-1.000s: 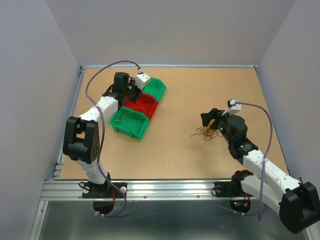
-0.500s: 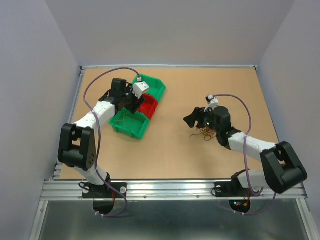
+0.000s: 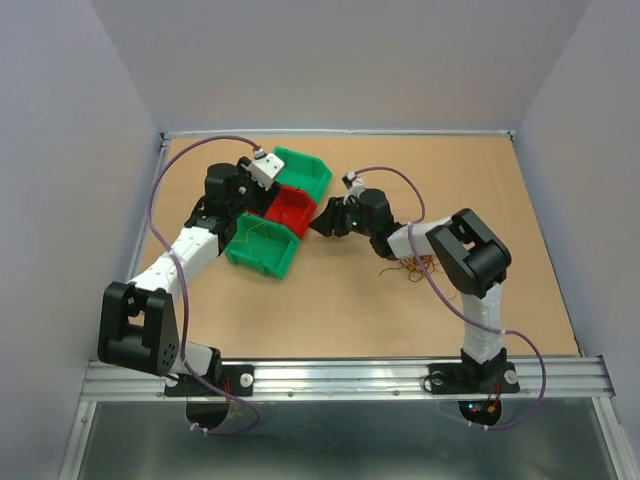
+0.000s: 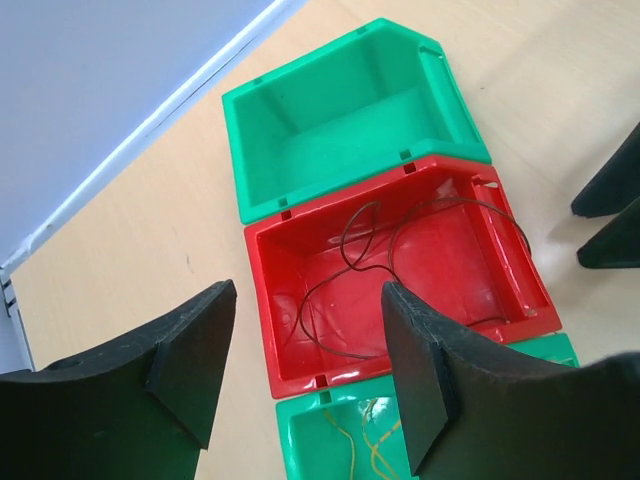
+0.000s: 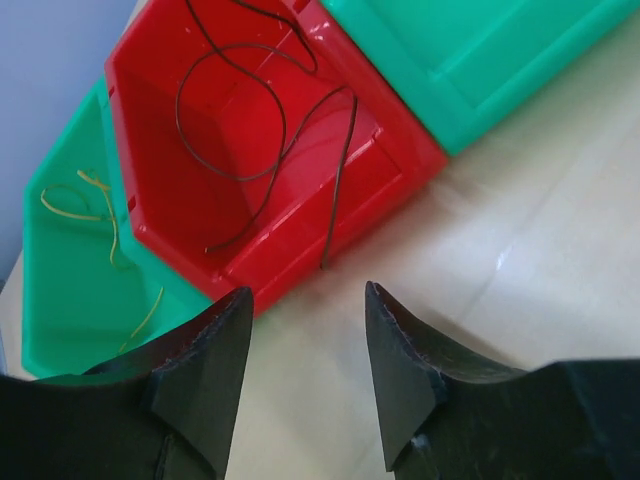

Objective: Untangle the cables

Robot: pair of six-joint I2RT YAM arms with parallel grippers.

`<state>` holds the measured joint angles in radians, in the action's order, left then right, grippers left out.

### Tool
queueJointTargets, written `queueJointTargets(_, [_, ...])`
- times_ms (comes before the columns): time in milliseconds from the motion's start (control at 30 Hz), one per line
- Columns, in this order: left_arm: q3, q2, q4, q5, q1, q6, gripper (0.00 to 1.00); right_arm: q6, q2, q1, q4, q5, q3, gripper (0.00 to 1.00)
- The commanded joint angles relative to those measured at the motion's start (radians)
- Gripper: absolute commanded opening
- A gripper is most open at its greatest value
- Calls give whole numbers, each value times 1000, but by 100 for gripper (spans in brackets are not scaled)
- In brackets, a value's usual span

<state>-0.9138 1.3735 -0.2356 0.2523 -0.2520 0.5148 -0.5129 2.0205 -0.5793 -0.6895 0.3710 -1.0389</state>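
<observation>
Some dark cables lie looped inside the red bin.

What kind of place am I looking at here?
Probably a robot lab test cell: wooden table boxed in by plain walls, left arm and right arm bolted at its metal rail.

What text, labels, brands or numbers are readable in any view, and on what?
None readable in any view.
The red bin, far green bin and near green bin are plain plastic with no print or stickers showing.
The tabletop is bare of markings.
The small lights below the table's near edge are only dots, not characters.
</observation>
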Motion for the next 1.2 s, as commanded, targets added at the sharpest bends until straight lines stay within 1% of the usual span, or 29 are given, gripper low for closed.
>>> queueJointTargets(0, [-13, 47, -57, -8, 5, -22, 68, -53, 68, -24, -114, -15, -118, 54])
queueJointTargets(100, [-28, 82, -50, -5, 5, -21, 66, -71, 110, -27, -113, -32, -154, 49])
queueJointTargets(267, [-45, 110, -41, -10, 5, -16, 63, -78, 138, -27, -113, -37, -181, 46])
queueJointTargets(300, [-46, 113, -39, -15, 5, -16, 63, -79, 142, -28, -111, -35, -184, 43])
queueJointTargets(333, [-46, 111, -39, -15, 5, -15, 63, -81, 144, -27, -113, -34, -188, 37])
queueJointTargets(367, [-46, 111, -39, -16, 5, -15, 63, -82, 147, -27, -113, -34, -190, 28])
queueJointTargets(400, [-45, 111, -39, -15, 5, -16, 63, -84, 149, -27, -111, -34, -190, 23])
queueJointTargets(433, [-46, 110, -38, -16, 5, -15, 62, -82, 147, -27, -111, -34, -188, 21])
queueJointTargets(533, [-46, 114, -37, -18, 5, -15, 62, -78, 139, -27, -110, -27, -185, 21])
queueJointTargets(667, [-51, 119, -36, -27, 5, -16, 62, -69, 145, -28, -94, -26, -199, 23])
queueJointTargets(767, [-51, 118, -36, -30, 7, -16, 61, -61, 164, -31, -53, -44, -225, 21])
queueJointTargets(867, [-53, 111, -34, -18, 17, -24, 61, -29, 178, -45, 42, -99, -263, 20])
queueJointTargets(900, [-53, 108, -34, -13, 17, -27, 61, -21, 179, -50, 42, -118, -276, 19])
queueJointTargets(933, [-53, 108, -34, -7, 23, -27, 61, -15, 179, -53, 79, -147, -288, 15])
queueJointTargets(967, [-51, 107, -34, -5, 25, -29, 61, -10, 175, -57, 91, -156, -291, 7])
queueJointTargets(1000, [-54, 107, -34, -4, 25, -30, 61, -4, 169, -57, 96, -165, -288, 2])
queueJointTargets(1033, [-54, 108, -34, -4, 28, -30, 61, -1, 159, -59, 97, -184, -280, 1])
queueJointTargets(1133, [-57, 114, -34, -7, 31, -32, 61, 16, 89, -65, 96, -214, -222, 1])
queueJointTargets(1167, [-59, 116, -34, -11, 33, -33, 61, 20, 89, -65, 96, -219, -208, 1])
